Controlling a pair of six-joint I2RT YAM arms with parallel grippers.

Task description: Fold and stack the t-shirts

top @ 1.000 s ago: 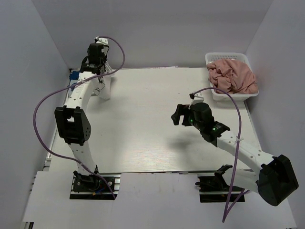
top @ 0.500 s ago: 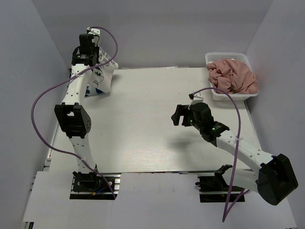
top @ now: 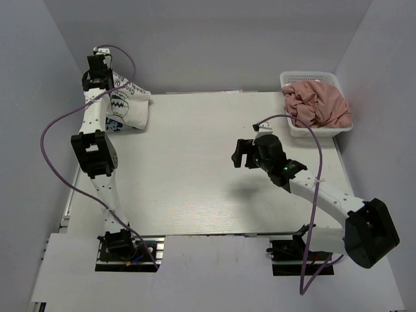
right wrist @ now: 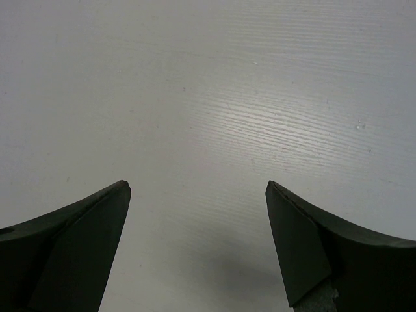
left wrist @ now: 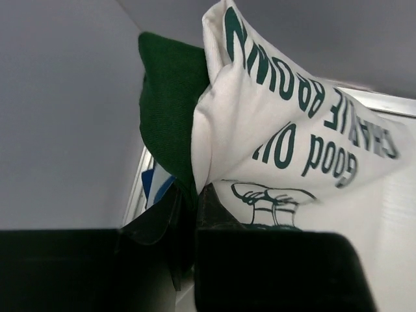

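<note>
Top view: left gripper raised at the far-left corner of the table, white t-shirt with green lettering draped below it; pink t-shirt heaped in mesh basket, far right; right gripper above mid-table. Left wrist: jaws clenched on the white t-shirt beside its dark green sleeve; blue cloth behind. Right wrist: jaws spread wide over the table.

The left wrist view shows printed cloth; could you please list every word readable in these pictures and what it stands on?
"Good Ol'": dark green print, upside down, on the white t-shirt pinched in the left pincer.
"CHARLIE BROWN": same shirt, upside down, bending over a fold; last letters less certain.
Top view: the shirt's print is small but partly readable; no other text shows.
</note>
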